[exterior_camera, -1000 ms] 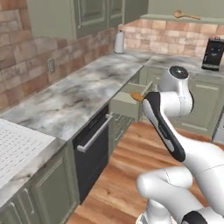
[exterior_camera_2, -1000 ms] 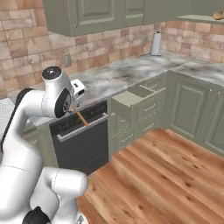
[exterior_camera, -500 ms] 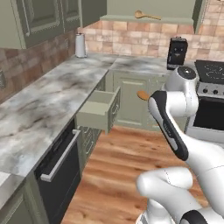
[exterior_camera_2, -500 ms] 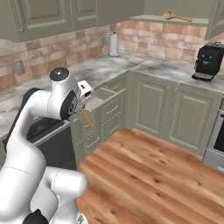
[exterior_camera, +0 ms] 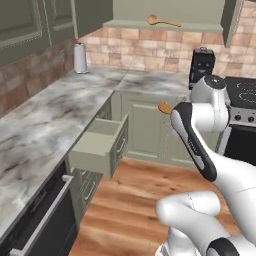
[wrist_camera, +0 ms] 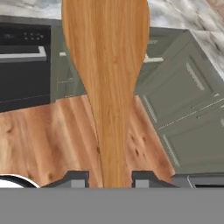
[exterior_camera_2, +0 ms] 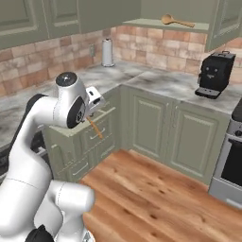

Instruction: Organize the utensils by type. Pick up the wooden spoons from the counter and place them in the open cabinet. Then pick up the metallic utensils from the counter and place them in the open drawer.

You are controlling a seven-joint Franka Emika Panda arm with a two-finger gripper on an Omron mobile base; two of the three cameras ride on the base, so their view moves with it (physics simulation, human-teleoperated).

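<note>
Jaws closed on the handle of an orange-brown wooden spoon (wrist_camera: 107, 78), one dark fingertip (wrist_camera: 74, 178) on each side of it at the bottom of the hand view. The spoon ran straight up the middle of that view, its wide bowl at the top. Behind it lay a wooden floor (wrist_camera: 39, 131), sage-green base units (wrist_camera: 188, 105) on the right and a dark dishwasher front (wrist_camera: 24, 70) on the left.

From the left base view, the white arm (exterior_camera: 200, 130) rose at the lower right. The bowl of the held spoon (exterior_camera: 164, 107) poked out just left of the arm's upper part, in the air above the floor and in front of the base units. A sage-green drawer (exterior_camera: 100, 145) stood pulled open under the marble desk (exterior_camera: 45, 125). High on the back wall, a light-tan wooden spoon (exterior_camera: 162, 21) lay on the shelf of the open cabinet (exterior_camera: 150, 24). A paper towel roll (exterior_camera: 80, 58) stood on the desk near the corner, and a black coffee machine (exterior_camera: 202, 67) stood further right.

From the right base view, the arm (exterior_camera_2: 52, 123) rose at the lower left, and the jaws (exterior_camera_2: 90, 118) held the orange-brown spoon's handle (exterior_camera_2: 96, 128), which slanted down and to the right in front of the open drawer (exterior_camera_2: 101, 111). The light-tan spoon (exterior_camera_2: 176, 20) rested on the cabinet shelf (exterior_camera_2: 142, 22) at the top.
</note>
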